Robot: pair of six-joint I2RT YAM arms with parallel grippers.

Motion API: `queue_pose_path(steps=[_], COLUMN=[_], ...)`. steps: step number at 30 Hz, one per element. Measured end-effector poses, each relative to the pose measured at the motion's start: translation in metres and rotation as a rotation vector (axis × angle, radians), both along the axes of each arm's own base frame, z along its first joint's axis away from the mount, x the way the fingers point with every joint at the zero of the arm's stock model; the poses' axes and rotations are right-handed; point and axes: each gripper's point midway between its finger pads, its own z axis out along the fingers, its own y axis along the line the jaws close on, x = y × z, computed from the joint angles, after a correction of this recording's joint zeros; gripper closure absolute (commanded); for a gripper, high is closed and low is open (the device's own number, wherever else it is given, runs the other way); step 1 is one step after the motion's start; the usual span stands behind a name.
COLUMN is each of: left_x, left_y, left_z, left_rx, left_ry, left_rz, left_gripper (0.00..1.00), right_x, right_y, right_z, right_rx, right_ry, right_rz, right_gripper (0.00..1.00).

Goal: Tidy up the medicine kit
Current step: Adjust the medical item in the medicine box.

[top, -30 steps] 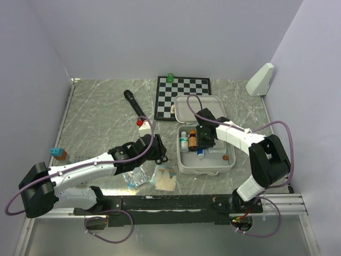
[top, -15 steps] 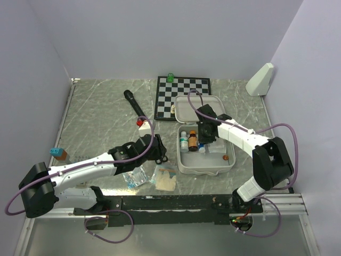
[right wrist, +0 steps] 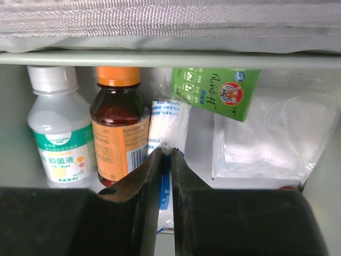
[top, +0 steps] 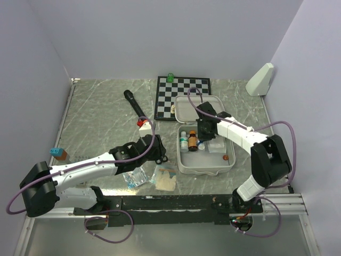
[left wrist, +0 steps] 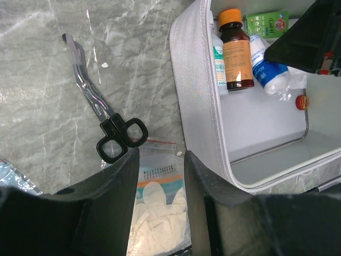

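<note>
Lying open on the right half of the surface, just in front of the chessboard, the medicine kit holds a white bottle, a brown bottle, a blue-and-white roll and a green box. The right claw hangs over the roll, fingers nearly together; whether they pinch it I cannot tell. The left claw stands open and empty above a packet of gloves, beside the scissors.

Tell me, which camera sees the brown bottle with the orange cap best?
The right wrist view: the brown bottle looks big and close there. The left wrist view shows it smaller, and the top view shows it tiny.
</note>
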Motion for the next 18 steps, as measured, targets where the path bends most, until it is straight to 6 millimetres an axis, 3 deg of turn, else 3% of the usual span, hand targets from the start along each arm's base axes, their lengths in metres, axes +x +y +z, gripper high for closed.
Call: queue_pose_path(steps=[11, 18], left_x=[0.000, 0.000], left_y=[-0.001, -0.001], left_z=[-0.002, -0.002], left_rx=[0.003, 0.002], left_ry=[0.004, 0.005], left_rz=[0.000, 0.001], left_gripper=[0.56, 0.56], right_x=[0.000, 0.007], right_y=[-0.004, -0.007], right_z=[0.050, 0.047], right_rx=[0.067, 0.049], right_ry=[-0.172, -0.200], right_rz=[-0.010, -0.014], right_gripper=[0.99, 1.00])
